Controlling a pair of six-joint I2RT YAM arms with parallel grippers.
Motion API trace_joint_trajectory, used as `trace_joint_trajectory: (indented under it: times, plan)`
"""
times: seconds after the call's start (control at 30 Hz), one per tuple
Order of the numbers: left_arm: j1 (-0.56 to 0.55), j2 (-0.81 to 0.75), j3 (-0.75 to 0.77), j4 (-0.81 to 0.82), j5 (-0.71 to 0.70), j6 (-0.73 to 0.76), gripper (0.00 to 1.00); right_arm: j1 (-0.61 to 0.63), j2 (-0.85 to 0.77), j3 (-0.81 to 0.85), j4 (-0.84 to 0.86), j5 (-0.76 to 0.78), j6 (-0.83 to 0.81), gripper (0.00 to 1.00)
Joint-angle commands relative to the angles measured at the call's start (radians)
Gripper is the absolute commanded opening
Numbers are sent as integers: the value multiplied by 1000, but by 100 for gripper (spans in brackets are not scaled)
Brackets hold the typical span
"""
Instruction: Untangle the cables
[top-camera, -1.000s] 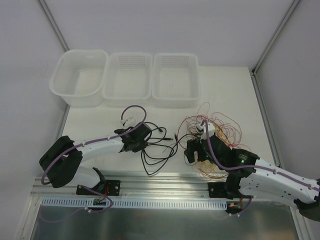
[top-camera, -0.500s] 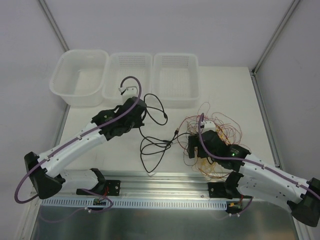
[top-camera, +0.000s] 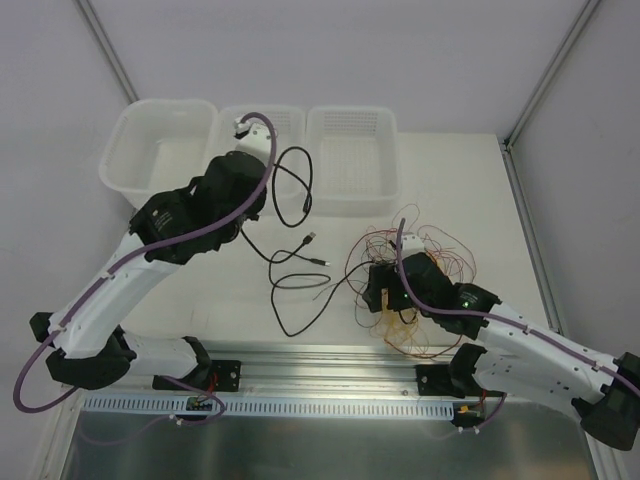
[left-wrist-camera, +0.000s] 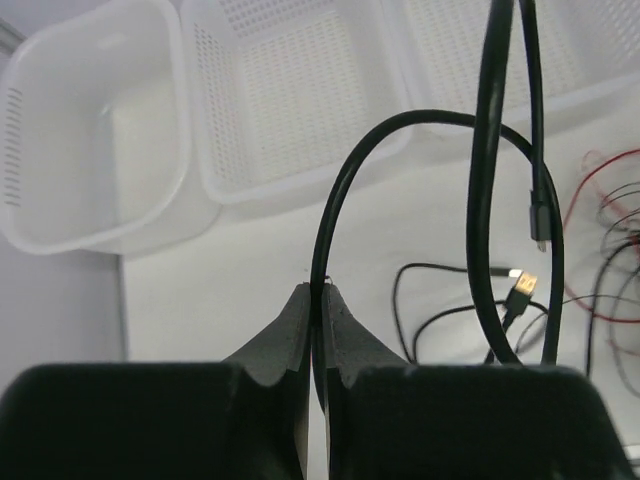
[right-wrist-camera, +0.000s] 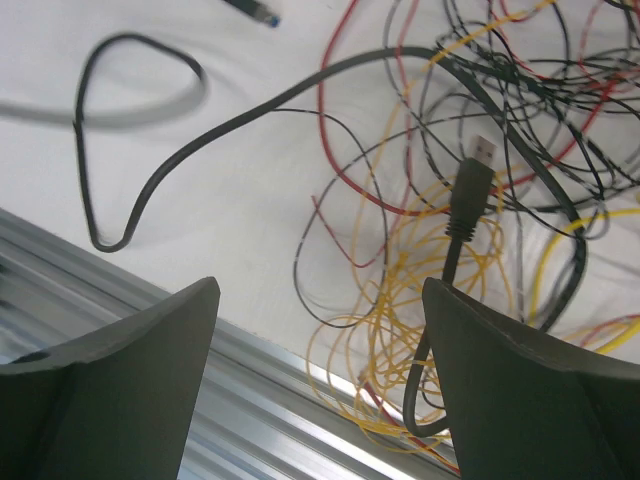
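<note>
Presently pinching black cable (left-wrist-camera: 328, 220) in clenched left jaws, well up-left of wire tangle (top-camera: 450, 258); hovering released right jaws over tangle, nearer for next pull.

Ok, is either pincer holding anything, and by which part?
The left pincer is shut on the black cable, mid-length on a loop, away from its plugs. The right pincer is open over the wires, holding nothing.
</note>
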Motion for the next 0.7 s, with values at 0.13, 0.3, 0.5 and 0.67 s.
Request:
trace_joint_trajectory:
  times: [0.13,0.3,0.5,0.67]
  plan:
    - [-19,71,-67,-71,-132,123,0,-1,85,105,165,-122,16,86]
    - [3,71,11,-71,-224,122,0,-3,173,180,108,-73,4,86]
    - [202,86,111,-65,-19,-19,0,-4,158,183,65,-65,-16,86]
    - [387,109,172,10,79,-82,0,-4,95,171,2,-53,-47,86]
